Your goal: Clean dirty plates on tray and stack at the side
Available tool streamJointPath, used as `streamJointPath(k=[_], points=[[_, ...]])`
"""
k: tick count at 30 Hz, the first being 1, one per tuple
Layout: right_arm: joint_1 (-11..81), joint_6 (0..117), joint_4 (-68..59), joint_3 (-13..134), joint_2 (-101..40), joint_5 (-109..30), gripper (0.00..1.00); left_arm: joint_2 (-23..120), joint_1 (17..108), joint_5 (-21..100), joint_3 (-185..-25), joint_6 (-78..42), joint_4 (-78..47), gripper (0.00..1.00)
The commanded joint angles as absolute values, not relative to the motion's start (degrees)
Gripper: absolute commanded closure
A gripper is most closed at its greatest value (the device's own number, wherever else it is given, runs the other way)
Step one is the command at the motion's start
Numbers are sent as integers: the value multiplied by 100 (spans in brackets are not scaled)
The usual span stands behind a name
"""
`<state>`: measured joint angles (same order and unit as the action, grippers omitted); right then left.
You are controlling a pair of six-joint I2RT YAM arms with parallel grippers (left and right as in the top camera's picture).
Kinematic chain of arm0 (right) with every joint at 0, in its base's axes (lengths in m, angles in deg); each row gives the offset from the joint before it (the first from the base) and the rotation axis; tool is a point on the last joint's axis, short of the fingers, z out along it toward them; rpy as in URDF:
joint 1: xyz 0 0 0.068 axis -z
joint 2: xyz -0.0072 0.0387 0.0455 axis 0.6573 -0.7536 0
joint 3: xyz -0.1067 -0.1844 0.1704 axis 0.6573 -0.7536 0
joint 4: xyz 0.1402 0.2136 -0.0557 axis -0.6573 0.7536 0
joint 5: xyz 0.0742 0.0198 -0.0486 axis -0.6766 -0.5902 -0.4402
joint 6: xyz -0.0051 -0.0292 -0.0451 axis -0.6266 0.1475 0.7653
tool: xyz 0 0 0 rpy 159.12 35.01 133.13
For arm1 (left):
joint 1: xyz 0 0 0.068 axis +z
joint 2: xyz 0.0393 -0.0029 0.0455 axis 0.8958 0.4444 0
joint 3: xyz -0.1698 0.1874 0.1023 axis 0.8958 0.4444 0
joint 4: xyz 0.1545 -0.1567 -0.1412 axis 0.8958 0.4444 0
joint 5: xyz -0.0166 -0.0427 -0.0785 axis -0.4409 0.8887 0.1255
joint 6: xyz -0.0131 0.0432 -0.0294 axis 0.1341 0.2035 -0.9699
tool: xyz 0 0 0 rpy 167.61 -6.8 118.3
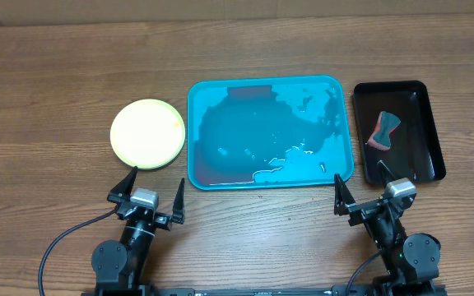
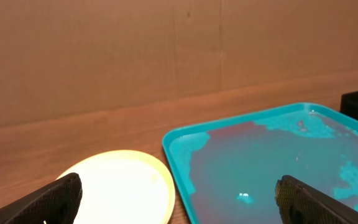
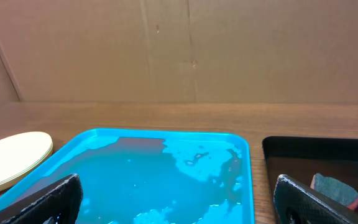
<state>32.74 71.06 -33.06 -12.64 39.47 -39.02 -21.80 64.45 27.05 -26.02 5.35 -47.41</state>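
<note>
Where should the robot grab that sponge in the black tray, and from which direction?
Take the sponge across its middle, where it looks narrowest, coming straight down from above. It lies flat and slanted in the black tray, whose raised rim blocks a sideways approach. The right gripper, open and nearest, would likely need turning so it straddles the short width.

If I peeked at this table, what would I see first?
The big bright blue tray in the middle, wet with reddish, murky water. Left of it sits a glowing pale yellow plate, and right of it a small black tray holds a red-and-teal sponge.
</note>
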Motion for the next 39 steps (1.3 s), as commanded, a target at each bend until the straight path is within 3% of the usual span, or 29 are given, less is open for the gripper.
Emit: streamJointPath(k=[1, 39], points=[[3243, 7086, -3336, -1325, 4004, -3928, 0, -2263, 6437, 2545, -2528, 626, -4699, 1], [3243, 7086, -3336, -1325, 4004, -3928, 0, -2259, 6432, 2362, -2528, 622, -4605, 0]])
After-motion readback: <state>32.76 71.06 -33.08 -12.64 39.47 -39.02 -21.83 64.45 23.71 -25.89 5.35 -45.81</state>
